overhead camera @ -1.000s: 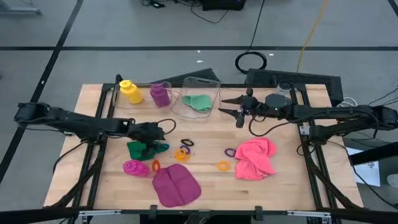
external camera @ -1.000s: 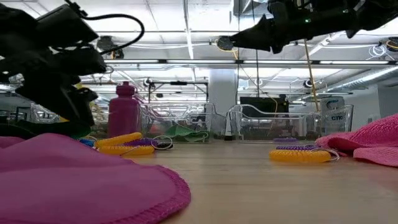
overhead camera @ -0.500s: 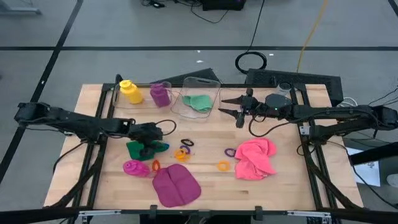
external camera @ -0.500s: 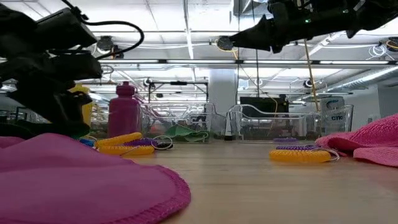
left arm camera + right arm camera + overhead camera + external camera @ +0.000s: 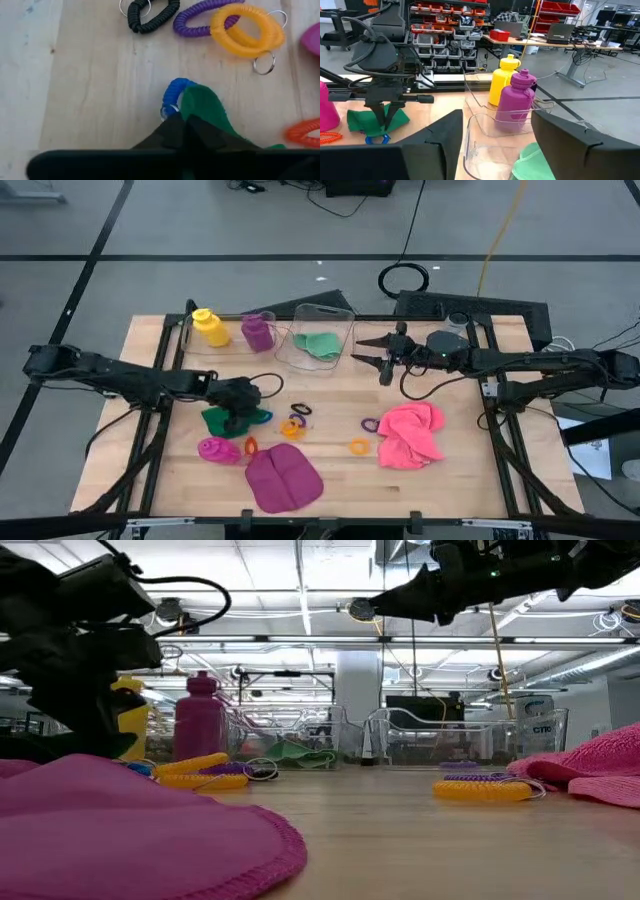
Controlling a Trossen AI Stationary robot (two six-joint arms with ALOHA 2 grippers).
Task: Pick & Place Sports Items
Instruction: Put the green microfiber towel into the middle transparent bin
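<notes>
- Wooden counter [image 5: 440,480] in a big workshop holds the sports things, and two clear bins [image 5: 318,330] sit along its far edge.
- On the left side lies a dark green cloth [image 5: 222,419]. The left end effector [image 5: 238,418] is right on top of it, with its fingers pressed together on a fold of the cloth. The left wrist view shows the green fold squeezed between the two dark tips, with a blue ring [image 5: 175,92] touching the cloth just past them.
- So the thing to move is already in the grip. It is straight under the left end effector, not off to one side.
- The bins lie to the far right of that grip. One bin already has a light green cloth [image 5: 320,345] in it. My guess is the next move is up, then away and to the right, toward a bin.
- The left arm is much nearer to this cloth. The right end effector [image 5: 372,350] hangs in the air by the far bins, fingers spread, holding nothing.
- The blue ring could get dragged along, since it touches the cloth.
- A yellow bottle [image 5: 209,327] and a purple bottle [image 5: 257,331] stand at the far left.
</notes>
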